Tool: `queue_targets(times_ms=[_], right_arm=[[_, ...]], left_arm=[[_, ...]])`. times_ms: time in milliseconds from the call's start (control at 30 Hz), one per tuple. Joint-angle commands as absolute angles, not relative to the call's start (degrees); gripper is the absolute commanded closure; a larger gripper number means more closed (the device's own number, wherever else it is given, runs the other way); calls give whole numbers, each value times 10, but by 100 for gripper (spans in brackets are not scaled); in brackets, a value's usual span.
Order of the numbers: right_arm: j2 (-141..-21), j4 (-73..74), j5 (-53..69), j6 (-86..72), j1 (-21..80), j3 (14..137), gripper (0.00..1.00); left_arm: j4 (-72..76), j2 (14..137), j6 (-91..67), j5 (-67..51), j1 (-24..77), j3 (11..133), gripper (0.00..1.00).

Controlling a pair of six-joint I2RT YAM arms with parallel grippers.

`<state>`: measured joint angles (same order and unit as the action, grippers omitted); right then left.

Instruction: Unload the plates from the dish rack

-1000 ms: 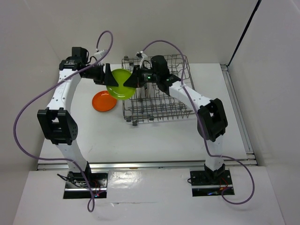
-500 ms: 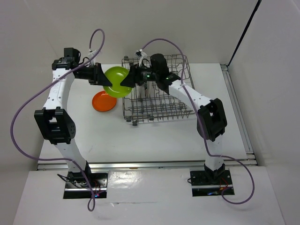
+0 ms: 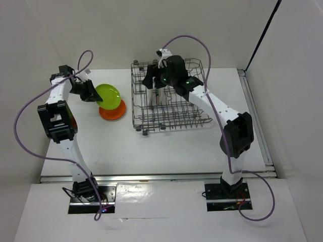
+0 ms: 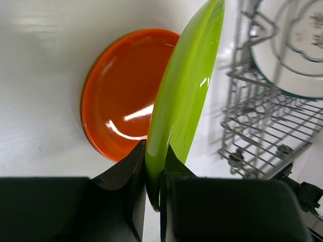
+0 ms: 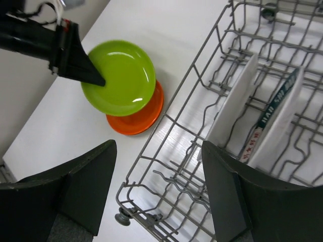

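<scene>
My left claw (image 4: 154, 169) clamps the lime green plate (image 4: 186, 96) by its rim, tilted over the orange plate (image 4: 118, 96). My right claw (image 5: 159, 176) hangs wide open above the dish rack (image 3: 171, 118), 3 o'clock from the plates. White table (image 3: 151, 146), pale walls (image 3: 45, 30).

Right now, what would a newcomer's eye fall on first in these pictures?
The lime green plate, pinched at its rim by the left gripper, hangs tilted over the orange plate on the table, left of the dish rack. Above the rack, the right gripper is open, with two pale plates upright in the tines.
</scene>
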<state>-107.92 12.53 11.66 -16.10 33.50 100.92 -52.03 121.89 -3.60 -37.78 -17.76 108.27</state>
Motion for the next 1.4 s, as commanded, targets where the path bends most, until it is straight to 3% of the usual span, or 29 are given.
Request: queue_targets(times_ms=[0, 100, 200, 400, 600, 667, 767, 1367], right_arm=[[-1034, 141, 60, -135, 335, 1002, 24], [-1028, 154, 54, -130, 335, 1002, 24], [-1028, 160, 54, -130, 335, 1002, 24], [-1028, 160, 60, -130, 335, 1002, 24], [-1028, 155, 71, -130, 335, 1002, 24], [-1028, 155, 71, -130, 335, 1002, 24], [-1034, 160, 76, -130, 335, 1008, 24], [-1079, 279, -40, -147, 335, 1092, 24]], left_arm=[[-532, 1260, -50, -369, -171, 1124, 100], [-532, 1267, -38, -358, -158, 1112, 100], [-532, 1273, -38, -352, -153, 1104, 91], [-563, 1287, -7, -336, -148, 1110, 50], [-607, 1298, 9, -273, -142, 1142, 32], [-607, 1283, 9, -242, -129, 1147, 21], [-620, 1283, 22, -194, -110, 1159, 17], [-645, 1273, 80, -67, -76, 1173, 15]])
